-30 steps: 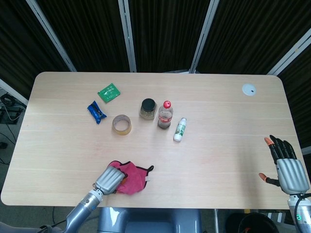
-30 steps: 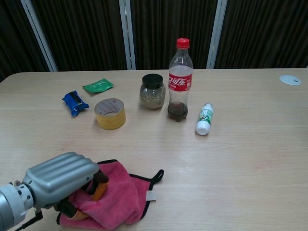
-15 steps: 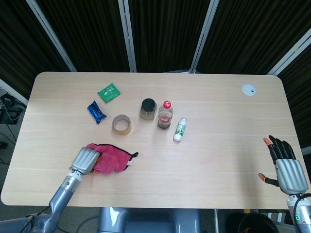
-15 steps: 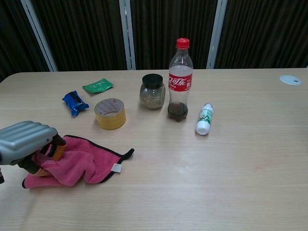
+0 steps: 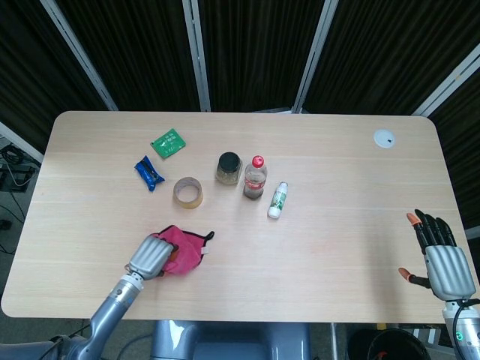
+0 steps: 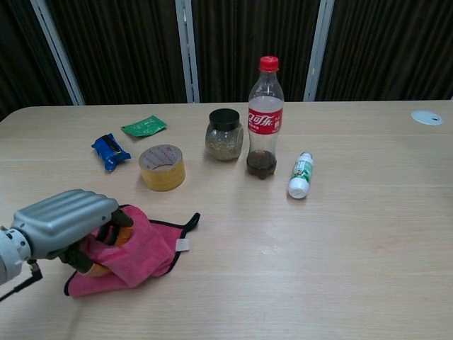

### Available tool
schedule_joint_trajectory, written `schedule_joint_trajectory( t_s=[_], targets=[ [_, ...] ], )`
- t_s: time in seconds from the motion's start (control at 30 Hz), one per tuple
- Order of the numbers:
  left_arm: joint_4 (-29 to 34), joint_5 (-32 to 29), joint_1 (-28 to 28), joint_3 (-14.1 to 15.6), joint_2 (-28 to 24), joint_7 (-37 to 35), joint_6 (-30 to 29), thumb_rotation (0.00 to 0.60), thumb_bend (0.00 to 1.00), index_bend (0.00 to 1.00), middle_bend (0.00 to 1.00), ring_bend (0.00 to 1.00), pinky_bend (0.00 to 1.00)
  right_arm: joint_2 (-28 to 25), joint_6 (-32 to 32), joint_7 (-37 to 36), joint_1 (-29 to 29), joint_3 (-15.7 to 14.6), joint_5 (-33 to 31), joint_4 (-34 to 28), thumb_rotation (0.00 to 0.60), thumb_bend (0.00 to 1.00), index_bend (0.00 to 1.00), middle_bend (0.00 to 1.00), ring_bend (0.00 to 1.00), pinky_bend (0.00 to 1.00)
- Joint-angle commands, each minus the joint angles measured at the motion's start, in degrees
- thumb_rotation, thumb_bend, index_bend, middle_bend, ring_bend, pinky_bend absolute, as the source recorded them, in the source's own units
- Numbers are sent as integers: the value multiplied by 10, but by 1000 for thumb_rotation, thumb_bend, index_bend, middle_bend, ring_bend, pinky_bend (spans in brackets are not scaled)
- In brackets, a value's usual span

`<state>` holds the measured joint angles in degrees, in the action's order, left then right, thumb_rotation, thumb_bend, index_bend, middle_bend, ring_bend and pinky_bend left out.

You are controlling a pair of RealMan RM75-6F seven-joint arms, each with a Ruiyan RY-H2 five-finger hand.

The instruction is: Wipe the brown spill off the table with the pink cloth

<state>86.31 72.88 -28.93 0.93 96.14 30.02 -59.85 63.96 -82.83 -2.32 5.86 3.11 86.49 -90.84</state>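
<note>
The pink cloth [image 6: 131,251] lies bunched near the front left edge of the desk [image 5: 337,150], and the left robot hand [image 6: 67,225] rests on top of it with fingers curled into the folds, gripping it. The right robot hand [image 5: 439,251] hangs at the desk's far right edge, fingers spread and holding nothing. The cloth looks light, soft and limp; it will crumple and trail rather than keep its shape, so it is best held by pressing down on a thick wad in its middle, not by the black-trimmed edge or the small white tag [image 6: 182,246], which would let it drag loose. No brown spill is plain to see on the wood; if any remains it is faint. Beyond the cloth stand a roll of tape [image 6: 162,167], a blue packet [image 6: 110,151], a green sachet [image 6: 144,126], a jar [image 6: 224,134], a cola bottle [image 6: 265,117] and a small white bottle [image 6: 300,176] lying down. The tape roll is nearest, and a wide sweep forward could knock it; the tall bottle would probably tip easily.
</note>
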Motion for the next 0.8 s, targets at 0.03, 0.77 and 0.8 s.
schedule_joint_trajectory(
  t_s=[0.03, 0.77, 0.8],
  targets=[
    [15, 0, -3, 3, 22, 20, 1, 600, 576, 820, 590, 510, 572, 0, 1, -1, 0, 0, -1, 1, 600, 15, 0, 0, 0, 31],
    [-23, -60, -16, -36, 41, 78, -2, 600, 576, 820, 588, 510, 571, -1, 0, -6, -1, 1, -1, 1, 600, 15, 0, 0, 0, 31],
    [-25, -62, -16, -37, 36, 76, -2, 600, 576, 820, 588, 510, 571, -2, -1, -6, -1, 1, -1, 0, 600, 15, 0, 0, 0, 31]
  ],
)
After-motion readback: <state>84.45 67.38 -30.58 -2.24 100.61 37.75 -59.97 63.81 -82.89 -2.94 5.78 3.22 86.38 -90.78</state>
